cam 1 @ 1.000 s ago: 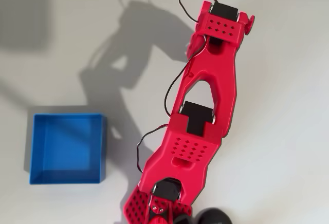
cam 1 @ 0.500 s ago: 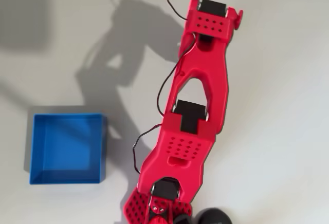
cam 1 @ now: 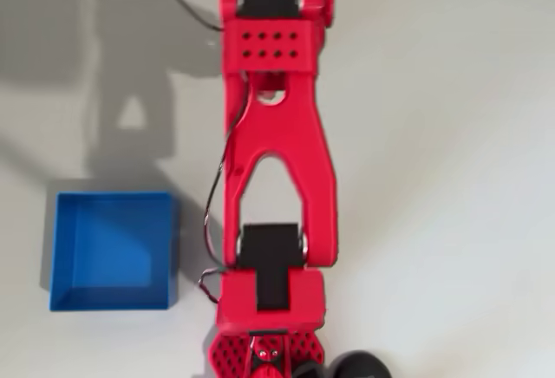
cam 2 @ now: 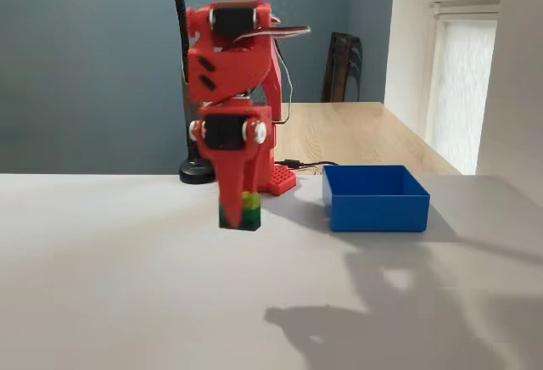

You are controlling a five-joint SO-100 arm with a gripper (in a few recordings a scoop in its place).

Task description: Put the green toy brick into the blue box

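Arm (cam 1: 276, 148) now straight, swung leftward

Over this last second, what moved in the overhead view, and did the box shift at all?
The red arm swung toward the picture's left in the overhead view, from slanting up-right to pointing straight up, a little nearer the blue box. In the fixed view the gripper is shut on the green toy brick, above the table. The box stayed in place.
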